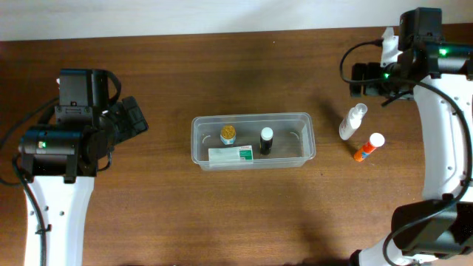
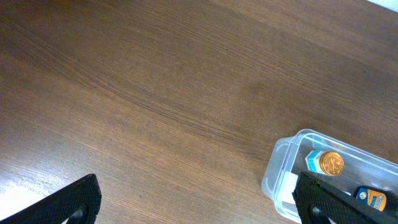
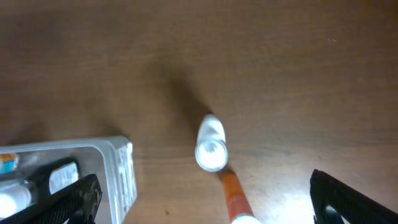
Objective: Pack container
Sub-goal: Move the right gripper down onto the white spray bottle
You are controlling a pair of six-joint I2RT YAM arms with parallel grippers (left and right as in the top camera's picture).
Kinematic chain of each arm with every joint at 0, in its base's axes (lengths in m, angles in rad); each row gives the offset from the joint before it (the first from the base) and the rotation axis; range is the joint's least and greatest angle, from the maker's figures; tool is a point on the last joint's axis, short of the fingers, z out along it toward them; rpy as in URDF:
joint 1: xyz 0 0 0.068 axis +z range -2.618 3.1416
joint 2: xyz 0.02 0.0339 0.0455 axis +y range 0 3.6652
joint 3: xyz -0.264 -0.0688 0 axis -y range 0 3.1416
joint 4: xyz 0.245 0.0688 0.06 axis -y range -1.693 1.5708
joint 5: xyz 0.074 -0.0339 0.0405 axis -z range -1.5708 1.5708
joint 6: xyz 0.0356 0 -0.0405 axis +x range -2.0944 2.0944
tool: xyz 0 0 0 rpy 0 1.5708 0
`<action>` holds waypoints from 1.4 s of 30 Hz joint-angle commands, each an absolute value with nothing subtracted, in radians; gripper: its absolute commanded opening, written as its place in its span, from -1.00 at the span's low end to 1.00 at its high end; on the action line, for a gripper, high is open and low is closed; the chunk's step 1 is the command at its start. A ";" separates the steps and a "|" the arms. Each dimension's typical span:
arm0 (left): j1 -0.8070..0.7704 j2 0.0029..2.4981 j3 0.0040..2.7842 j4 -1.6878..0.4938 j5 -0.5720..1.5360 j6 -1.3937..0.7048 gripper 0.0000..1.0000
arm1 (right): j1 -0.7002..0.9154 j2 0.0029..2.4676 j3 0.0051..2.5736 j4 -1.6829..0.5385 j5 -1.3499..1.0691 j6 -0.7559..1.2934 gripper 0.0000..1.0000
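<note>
The clear plastic container sits mid-table. It holds a gold-capped jar, a black bottle and a white-green tube. Right of it stand a white spray bottle and an orange tube. My left gripper is open and empty, left of the container, whose corner shows in the left wrist view by my jaws. My right gripper is open and empty, above the spray bottle and orange tube; the container's end is at left.
Brown wooden table. A pale wall strip runs along the far edge. The white arm links stand at the left and right sides.
</note>
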State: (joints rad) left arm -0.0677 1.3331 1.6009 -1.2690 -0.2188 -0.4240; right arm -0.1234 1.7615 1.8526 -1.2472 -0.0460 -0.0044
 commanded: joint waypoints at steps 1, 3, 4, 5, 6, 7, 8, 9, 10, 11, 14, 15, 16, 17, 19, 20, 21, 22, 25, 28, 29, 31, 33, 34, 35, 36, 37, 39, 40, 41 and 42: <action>-0.062 1.327 1.607 -1.269 -0.233 -0.429 0.99 | -0.117 1.776 1.792 -1.193 -0.122 0.008 0.97; -0.062 1.327 1.607 -1.269 -0.233 -0.429 0.98 | -0.117 1.776 1.762 -1.174 -0.120 0.008 0.97; -0.062 1.327 1.607 -1.269 -0.233 -0.429 0.99 | -0.118 1.776 1.741 -1.160 -0.120 0.008 0.97; -0.062 1.327 1.607 -1.269 -0.233 -0.429 0.99 | -0.118 1.776 1.700 -1.133 -0.120 0.008 0.97; -0.062 1.327 1.607 -1.269 -0.233 -0.429 0.99 | -0.119 1.776 1.678 -1.119 -0.120 0.008 0.97; -0.062 1.327 1.607 -1.269 -0.233 -0.429 0.99 | -0.119 1.776 1.657 -1.104 -0.120 0.008 0.96; -0.062 1.327 1.607 -1.269 -0.233 -0.429 0.99 | -0.119 1.776 1.629 -1.084 -0.120 0.008 0.97; -0.062 1.327 1.607 -1.269 -0.233 -0.429 0.99 | -0.119 1.776 1.610 -1.072 -0.120 0.008 0.97; -0.062 1.327 1.607 -1.269 -0.233 -0.429 0.99 | -0.119 1.776 1.586 -1.055 -0.120 0.008 0.97; -0.062 1.327 1.607 -1.269 -0.233 -0.429 0.99 | -0.119 1.776 1.565 -1.040 -0.120 0.008 0.97; -0.062 1.327 1.607 -1.269 -0.233 -0.429 0.99 | -0.119 1.776 1.514 -1.019 -0.085 0.009 0.97; -0.062 1.327 1.607 -1.269 -0.233 -0.429 0.99 | -0.119 1.776 1.501 -1.016 -0.063 0.009 0.97; -0.062 1.327 1.607 -1.269 -0.233 -0.429 0.99 | -0.119 1.776 1.494 -1.017 -0.044 0.009 0.97; -0.062 1.327 1.607 -1.269 -0.233 -0.429 0.99 | -0.119 1.776 1.492 -1.024 -0.026 0.008 0.97; -0.062 1.327 1.607 -1.269 -0.233 -0.429 0.99 | -0.119 1.776 1.491 -1.032 -0.006 0.008 0.97; -0.062 1.327 1.607 -1.269 -0.233 -0.429 0.99 | -0.119 1.776 1.491 -1.033 -0.007 0.008 0.97; -0.062 1.327 1.607 -1.269 -0.233 -0.429 0.99 | -0.119 1.776 1.491 -1.036 -0.007 0.008 0.97; -0.062 1.327 1.607 -1.269 -0.233 -0.429 0.99 | -0.119 1.776 1.491 -1.038 -0.007 0.008 0.97; -0.062 1.327 1.607 -1.269 -0.233 -0.429 0.99 | -0.119 1.776 1.488 -1.039 -0.007 0.009 0.97; -0.062 1.327 1.607 -1.269 -0.233 -0.429 0.99 | -0.119 1.778 1.486 -1.028 -0.007 0.009 0.99; -0.062 1.327 1.607 -1.269 -0.233 -0.429 0.99 | -0.119 1.779 1.485 -1.024 -0.007 0.009 0.94; -0.062 1.327 1.607 -1.269 -0.233 -0.429 0.99 | -0.119 1.785 1.485 -1.021 -0.007 0.014 0.80; -0.062 1.327 1.607 -1.269 -0.233 -0.429 0.99 | -0.119 1.792 1.485 -1.018 -0.011 0.017 0.74; -0.062 1.327 1.607 -1.269 -0.233 -0.429 0.99 | -0.119 1.795 1.485 -1.015 -0.011 0.017 0.74; -0.062 1.327 1.607 -1.269 -0.233 -0.429 0.99 | -0.118 1.799 1.485 -1.012 -0.010 0.016 0.74; -0.062 1.327 1.607 -1.269 -0.233 -0.429 0.99 | -0.118 1.803 1.486 -1.010 -0.010 0.016 0.74; -0.062 1.327 1.607 -1.269 -0.233 -0.429 0.99 | -0.118 1.806 1.486 -1.009 -0.011 0.016 0.74; -0.062 1.327 1.607 -1.269 -0.233 -0.429 0.99 | -0.118 1.814 1.486 -1.007 -0.010 0.016 0.74; -0.062 1.327 1.607 -1.269 -0.233 -0.429 0.99 | -0.118 1.823 1.486 -1.002 -0.010 0.015 0.72; -0.062 1.327 1.607 -1.269 -0.233 -0.429 0.99 | -0.118 1.830 1.486 -0.997 -0.010 0.015 0.72; -0.062 1.327 1.607 -1.269 -0.233 -0.429 0.99 | -0.118 1.837 1.486 -0.993 -0.010 0.015 0.72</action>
State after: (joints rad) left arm -0.0677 1.3331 1.6009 -1.2701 -0.2188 -0.4240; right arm -0.1234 1.8118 1.4940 -1.0035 -0.0231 0.0044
